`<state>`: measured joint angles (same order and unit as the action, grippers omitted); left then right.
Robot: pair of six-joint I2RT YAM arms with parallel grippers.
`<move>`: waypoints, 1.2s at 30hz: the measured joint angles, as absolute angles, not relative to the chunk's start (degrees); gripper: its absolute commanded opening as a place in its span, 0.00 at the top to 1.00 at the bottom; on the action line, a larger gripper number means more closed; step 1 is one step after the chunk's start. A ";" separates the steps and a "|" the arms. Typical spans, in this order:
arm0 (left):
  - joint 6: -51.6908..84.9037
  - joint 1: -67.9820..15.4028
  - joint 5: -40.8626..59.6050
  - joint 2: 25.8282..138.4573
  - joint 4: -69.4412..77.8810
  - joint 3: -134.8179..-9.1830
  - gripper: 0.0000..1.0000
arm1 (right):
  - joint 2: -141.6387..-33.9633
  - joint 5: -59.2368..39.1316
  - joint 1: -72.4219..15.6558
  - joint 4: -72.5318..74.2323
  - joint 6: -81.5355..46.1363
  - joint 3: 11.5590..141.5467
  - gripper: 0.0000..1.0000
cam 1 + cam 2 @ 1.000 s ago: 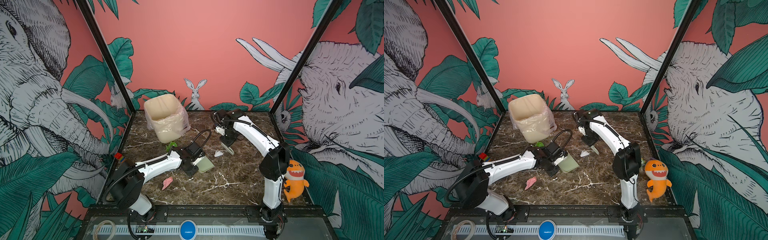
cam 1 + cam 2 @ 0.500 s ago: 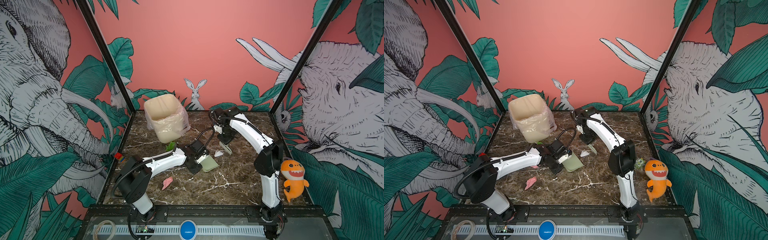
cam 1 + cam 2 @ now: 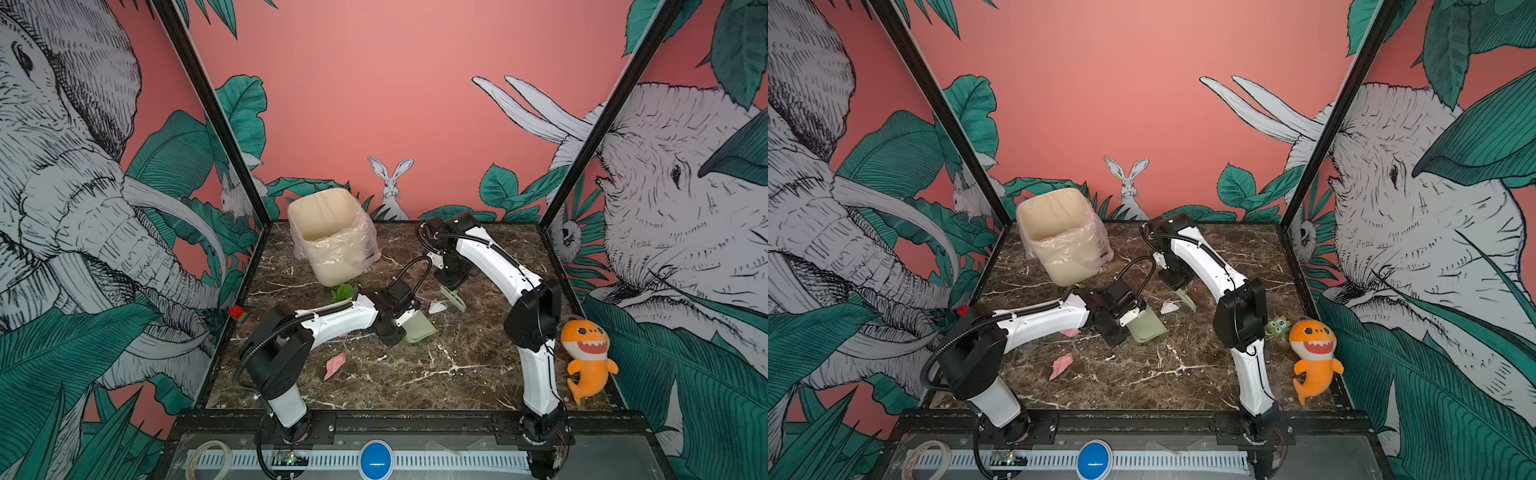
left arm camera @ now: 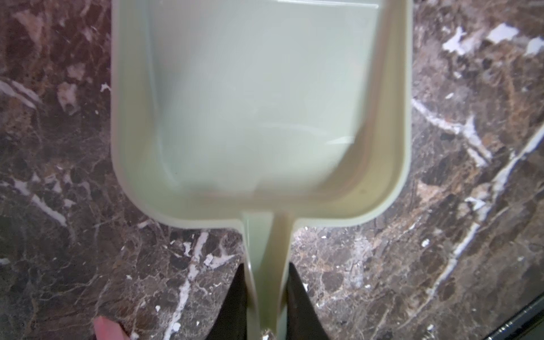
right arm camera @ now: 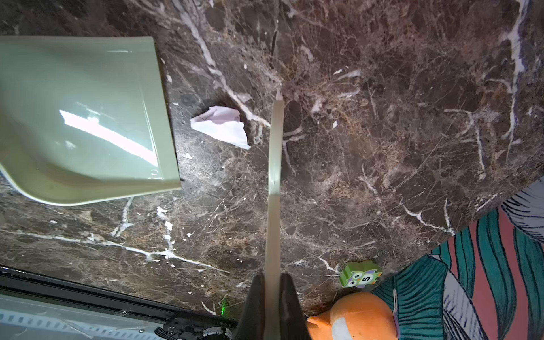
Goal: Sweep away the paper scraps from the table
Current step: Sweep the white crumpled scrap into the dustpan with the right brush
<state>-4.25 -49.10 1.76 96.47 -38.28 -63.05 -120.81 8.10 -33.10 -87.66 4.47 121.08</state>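
- My left gripper (image 4: 265,269) is clamped on the narrow handle of the pale green dustpan (image 4: 259,103), and the pan reaches out ahead of my fingers over the table (image 4: 441,235).
- My right gripper (image 5: 272,278) is pinched fully closed on a thin pale sweeper blade (image 5: 275,141) that points down at the marble.
- A white paper scrap (image 5: 220,125) lies just beside that blade, between it and the dustpan's open lip.
- A pink scrap (image 3: 334,365) lies well behind my left gripper.
- A green scrap (image 3: 341,292) sits at the foot of the bin (image 3: 332,249).

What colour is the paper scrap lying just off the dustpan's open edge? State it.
White; the paper scrap shows best in the right wrist view.
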 measured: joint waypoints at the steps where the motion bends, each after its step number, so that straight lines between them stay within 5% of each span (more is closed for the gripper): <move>1: -4.32 -49.10 1.65 96.71 -38.26 -63.20 0.87 | -120.88 8.10 -33.10 -87.66 4.47 121.08 1.00; 36: -4.73 -49.08 0.95 98.83 -37.93 -64.79 0.87 | -117.40 -1.65 -40.86 -89.23 -0.99 121.86 1.00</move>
<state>-4.73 -49.08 0.95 98.83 -37.93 -64.79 -117.40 -1.65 -40.86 -89.23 -0.99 121.86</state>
